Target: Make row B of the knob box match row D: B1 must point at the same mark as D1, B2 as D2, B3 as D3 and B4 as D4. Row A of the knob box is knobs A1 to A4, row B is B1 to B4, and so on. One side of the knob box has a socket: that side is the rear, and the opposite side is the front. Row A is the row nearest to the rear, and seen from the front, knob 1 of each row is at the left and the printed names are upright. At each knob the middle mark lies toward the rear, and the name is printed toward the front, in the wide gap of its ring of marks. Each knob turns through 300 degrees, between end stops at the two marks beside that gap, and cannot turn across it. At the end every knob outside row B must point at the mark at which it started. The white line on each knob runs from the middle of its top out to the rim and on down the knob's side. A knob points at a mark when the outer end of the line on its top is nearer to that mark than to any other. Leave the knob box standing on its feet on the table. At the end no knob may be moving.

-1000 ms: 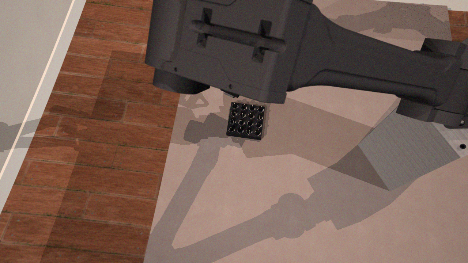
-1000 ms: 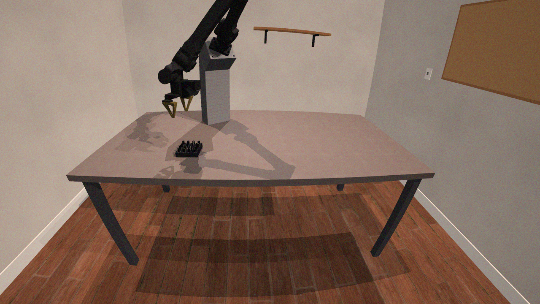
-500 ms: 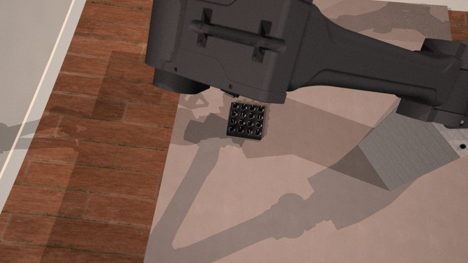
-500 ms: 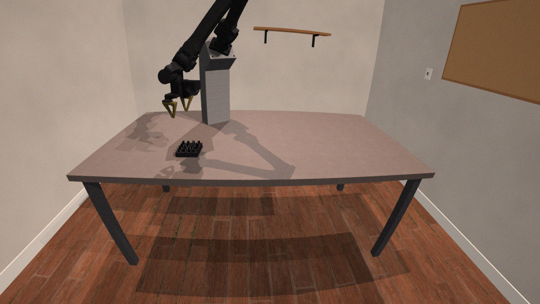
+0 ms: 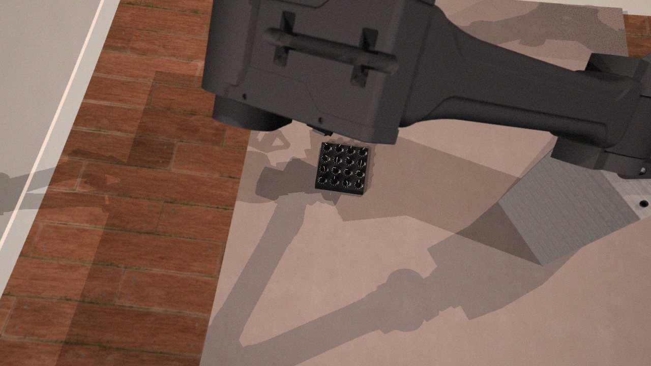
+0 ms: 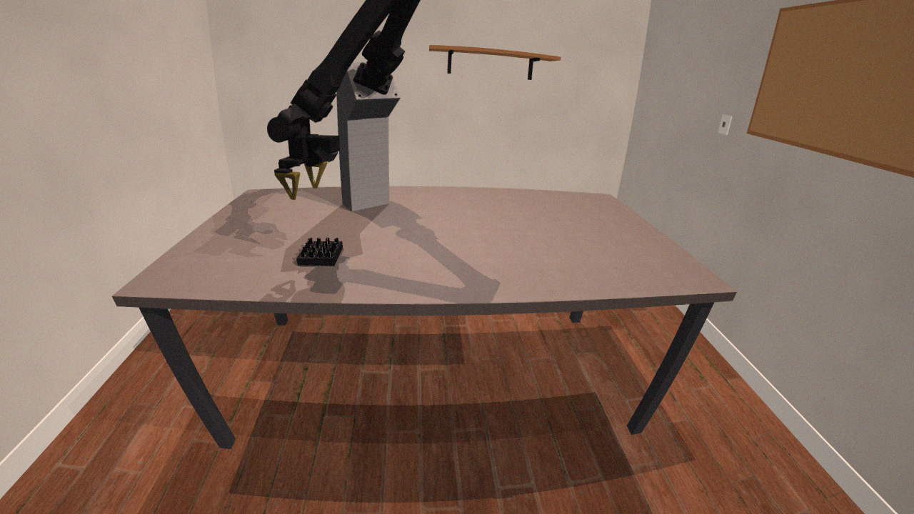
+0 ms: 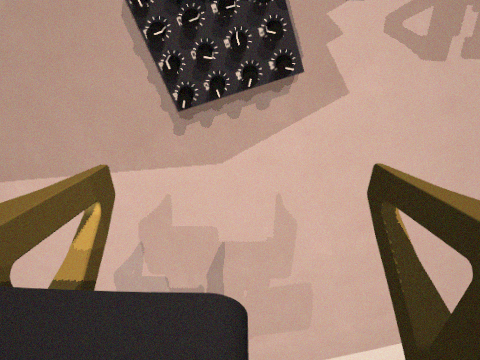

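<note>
Black knob box (image 6: 319, 253) sat on counter (image 6: 511, 243); tool (image 6: 301, 178) hung well apart above it, spread wide, empty.

The top view looks straight down from above the arm (image 5: 409, 77), close behind it, onto the desk (image 5: 364, 273). The exterior view faces the desk (image 6: 511, 243) from across the room. The wrist view looks past the open jaws. All three share the knob box (image 5: 342, 169) (image 6: 319, 251) (image 7: 210, 23) ahead of the jaws.
</note>
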